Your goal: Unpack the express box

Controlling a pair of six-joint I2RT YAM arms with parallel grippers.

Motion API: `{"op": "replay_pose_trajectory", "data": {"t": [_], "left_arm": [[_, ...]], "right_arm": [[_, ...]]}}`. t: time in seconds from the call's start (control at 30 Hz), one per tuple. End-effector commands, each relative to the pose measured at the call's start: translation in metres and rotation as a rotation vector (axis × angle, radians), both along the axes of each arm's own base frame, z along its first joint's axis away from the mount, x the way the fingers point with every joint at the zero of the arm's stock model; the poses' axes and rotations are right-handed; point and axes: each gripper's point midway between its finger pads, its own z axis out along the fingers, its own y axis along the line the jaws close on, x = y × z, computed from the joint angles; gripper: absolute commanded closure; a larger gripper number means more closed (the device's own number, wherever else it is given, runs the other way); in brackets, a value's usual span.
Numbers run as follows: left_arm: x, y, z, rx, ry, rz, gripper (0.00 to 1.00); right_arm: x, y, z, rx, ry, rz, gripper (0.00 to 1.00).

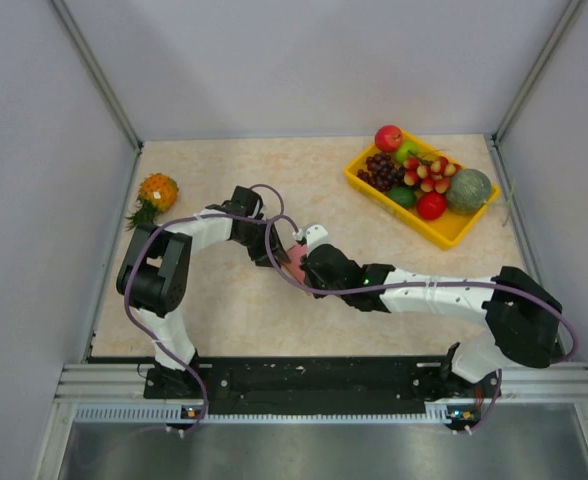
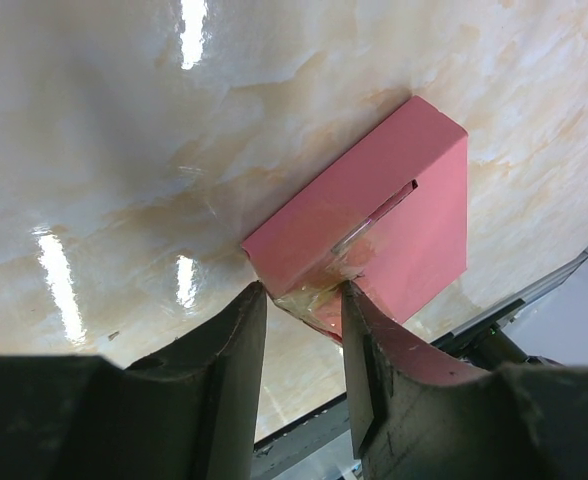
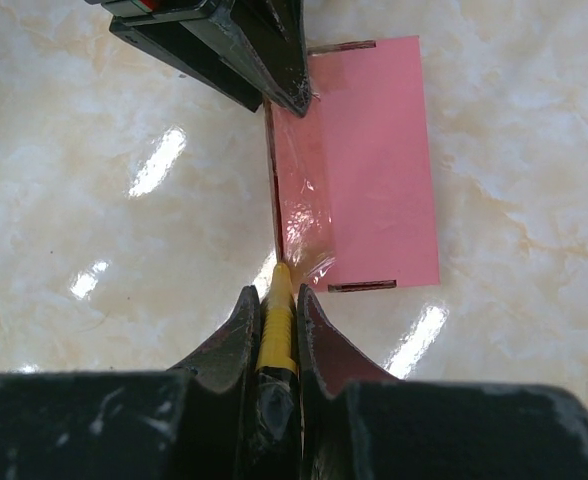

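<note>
**A:** Where do we have the box (image 3: 369,165)?

**B:** It lies flat on the table (image 1: 224,310), between our two arms. It is well apart from the yellow tray (image 1: 429,232) of fruit and from the pineapple (image 1: 157,190).

**A:** And what are our grippers doing?

**B:** Our right gripper (image 3: 277,300) is clamped tight on the knife (image 3: 276,335). The knife's tip touches the near corner of the box, where the clear tape (image 3: 304,200) begins. Our left gripper (image 2: 299,305) sits at the opposite end of that same taped edge. Its jaws stand partly apart with the box's end between them. We cannot tell whether they pinch the box or only flank it.

**A:** Which way does the box run from the blade?

**B:** Straight ahead. Its long axis points away from our right fingers (image 3: 239,340) toward the left gripper. The taped seam follows the long edge that lines up with the knife tip. We judge that the coming cut travels along that edge, away from the right wrist and toward the left one. It would have to stop short of the left jaws.

**A:** Which arm is nearer?

**B:** Both are at the box, one at each end of the seam. Only the right has a tool on it.

**A:** What is the count?

**B:** We count one box, one knife, one strip of tape and two grippers. Farther off are one tray and one pineapple.
</note>
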Motion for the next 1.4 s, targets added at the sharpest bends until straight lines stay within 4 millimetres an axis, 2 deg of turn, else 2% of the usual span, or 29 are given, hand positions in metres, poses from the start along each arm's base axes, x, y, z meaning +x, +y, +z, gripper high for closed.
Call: {"op": "replay_pose_trajectory", "data": {"t": [0.0,0.23,0.3,0.43,0.63,0.7,0.83,0.97,1.17,1.27,1.37], "left_arm": [[0.006,0.037,-0.033,0.207,0.005,0.064,0.61],[0.002,0.037,-0.035,0.206,0.012,0.059,0.62],[0.002,0.037,-0.035,0.205,0.011,0.059,0.62],[0.002,0.038,-0.035,0.206,0.008,0.059,0.62],[-0.001,0.04,-0.036,0.221,0.0,0.046,0.63],[-0.003,0.041,-0.038,0.231,0.002,0.039,0.64],[-0.013,0.042,-0.048,0.249,0.037,0.025,0.66],[-0.015,0.041,-0.048,0.243,0.035,0.028,0.66],[-0.013,0.03,-0.037,0.217,-0.004,0.006,0.63],[-0.015,0.021,-0.029,0.201,-0.031,-0.03,0.61],[-0.008,0.017,-0.007,0.176,-0.094,-0.028,0.59]], "right_arm": [[-0.022,-0.012,-0.013,-0.027,0.072,0.007,1.0],[-0.024,-0.015,-0.055,-0.09,0.121,-0.019,1.0],[-0.023,-0.017,-0.056,-0.097,0.116,-0.033,1.0],[-0.017,-0.014,-0.037,-0.061,0.077,-0.046,1.0],[0.001,-0.011,0.02,0.059,-0.035,-0.112,1.0],[0.009,-0.016,0.04,0.113,-0.077,-0.18,1.0],[0.014,-0.024,0.064,0.204,-0.124,-0.245,1.0],[0.01,-0.028,0.076,0.264,-0.143,-0.24,1.0],[0.006,-0.025,0.07,0.245,-0.136,-0.19,1.0],[0.008,-0.025,0.066,0.209,-0.134,-0.193,1.0],[-0.002,-0.014,0.068,0.243,-0.097,-0.124,1.0]]}}
